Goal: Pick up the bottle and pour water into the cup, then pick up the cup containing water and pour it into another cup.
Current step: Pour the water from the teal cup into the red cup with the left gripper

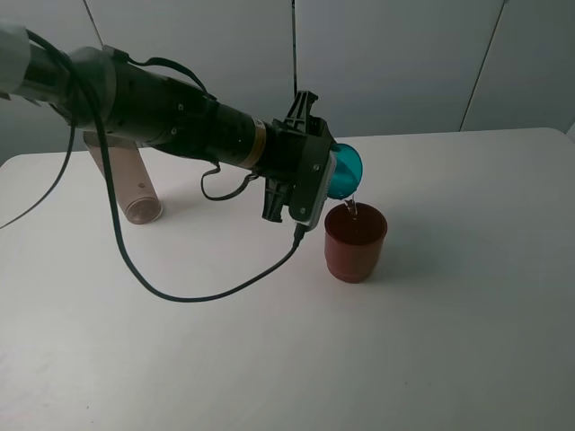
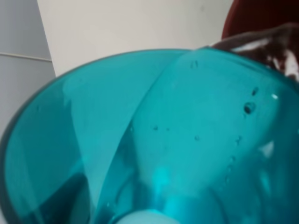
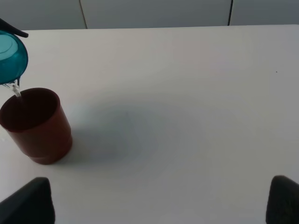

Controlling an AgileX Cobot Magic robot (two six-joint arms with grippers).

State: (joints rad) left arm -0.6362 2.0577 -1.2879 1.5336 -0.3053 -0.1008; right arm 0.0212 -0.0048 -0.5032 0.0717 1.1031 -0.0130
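Your left gripper (image 1: 331, 180): clamped on teal cup (image 1: 347, 169), tipped, water (image 1: 351, 206) streaming into red cup (image 1: 356, 241).
Your right gripper (image 3: 154, 205): jaws wide apart.
Bottle (image 1: 133, 184): far left.

We see a white counter (image 1: 467, 350) with a smooth, matt top that fills most of the high view. Its far edge runs across the picture, and its back corners are rounded. Behind it stands a pale grey wall (image 1: 404, 63) of flat panels, split by thin dark seams (image 1: 294, 45), one upright and others slanting in this view. In the right wrist view we find a soft grey shadow (image 3: 135, 135) on the counter and a tiny dark speck (image 3: 276, 72) towards its far edge.
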